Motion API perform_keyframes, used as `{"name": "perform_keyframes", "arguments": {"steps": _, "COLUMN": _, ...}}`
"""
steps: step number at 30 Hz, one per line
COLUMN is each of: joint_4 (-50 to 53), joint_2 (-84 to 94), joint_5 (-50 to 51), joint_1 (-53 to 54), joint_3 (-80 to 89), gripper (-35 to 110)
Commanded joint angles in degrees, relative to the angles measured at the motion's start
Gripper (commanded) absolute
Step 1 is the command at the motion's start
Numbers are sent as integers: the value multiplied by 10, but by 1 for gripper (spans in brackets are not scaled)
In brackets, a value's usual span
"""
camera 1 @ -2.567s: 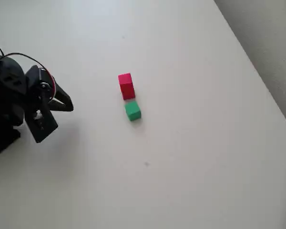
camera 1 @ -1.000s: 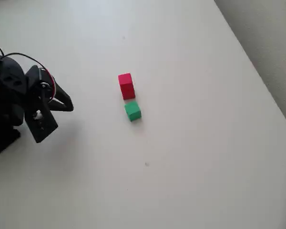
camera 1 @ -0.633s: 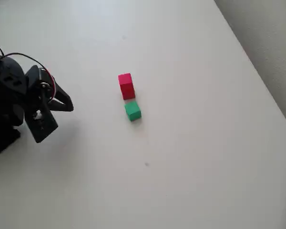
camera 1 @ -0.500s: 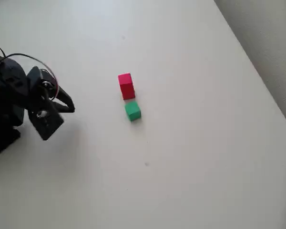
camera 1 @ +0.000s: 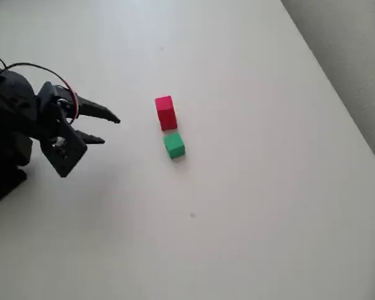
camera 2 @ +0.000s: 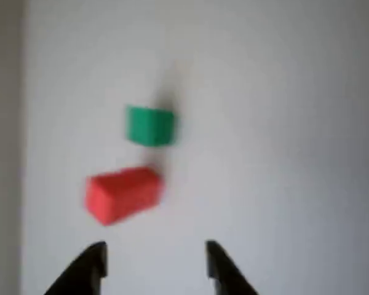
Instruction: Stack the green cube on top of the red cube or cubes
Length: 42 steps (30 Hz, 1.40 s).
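In the overhead view the gripper [camera 1: 103,129] had shifted only slightly near the left edge of the frame, and its jaws, pressed together half a second earlier, now stood spread apart with nothing between them. Both fingertips pointed right, toward the cubes, but remained well apart from them. The red cube [camera 1: 165,112] sat slightly left of centre in the upper half of the frame, and the green cube [camera 1: 174,145] lay just below it and a little to the right, close beside it though whether they touched could not be told; neither had shifted over the preceding seconds. In the blurred wrist view the green cube [camera 2: 149,125] appeared above the red cube [camera 2: 123,193], with the two dark fingertips [camera 2: 93,261] at the bottom edge, parted and empty. The change read as the start of the approach: the claw had opened for a grasp, and the green cube rested on the white table [camera 1: 256,206], untouched and not yet stacked. No containers were present.
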Motion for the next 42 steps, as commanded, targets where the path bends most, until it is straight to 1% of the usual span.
{"name": "perform_keyframes", "arguments": {"steps": 1, "joint_4": -21, "joint_2": -296, "joint_5": 27, "joint_1": 11, "joint_3": -202, "gripper": 20}}
{"name": "perform_keyframes", "arguments": {"steps": 7, "joint_4": 47, "joint_2": -526, "joint_5": 40, "joint_1": 17, "joint_3": -422, "gripper": 20}}
{"name": "perform_keyframes", "arguments": {"steps": 15, "joint_4": 65, "joint_2": -709, "joint_5": 47, "joint_1": 10, "joint_3": -558, "gripper": 22}}
{"name": "perform_keyframes", "arguments": {"steps": 22, "joint_4": 62, "joint_2": -801, "joint_5": 51, "joint_1": -1, "joint_3": -617, "gripper": 25}}
{"name": "perform_keyframes", "arguments": {"steps": 33, "joint_4": 47, "joint_2": -878, "joint_5": 45, "joint_1": 4, "joint_3": -656, "gripper": 24}}
{"name": "perform_keyframes", "arguments": {"steps": 39, "joint_4": 42, "joint_2": -907, "joint_5": 45, "joint_1": 10, "joint_3": -674, "gripper": 17}}
{"name": "perform_keyframes", "arguments": {"steps": 42, "joint_4": 47, "joint_2": -911, "joint_5": 45, "joint_1": 11, "joint_3": -686, "gripper": 7}}
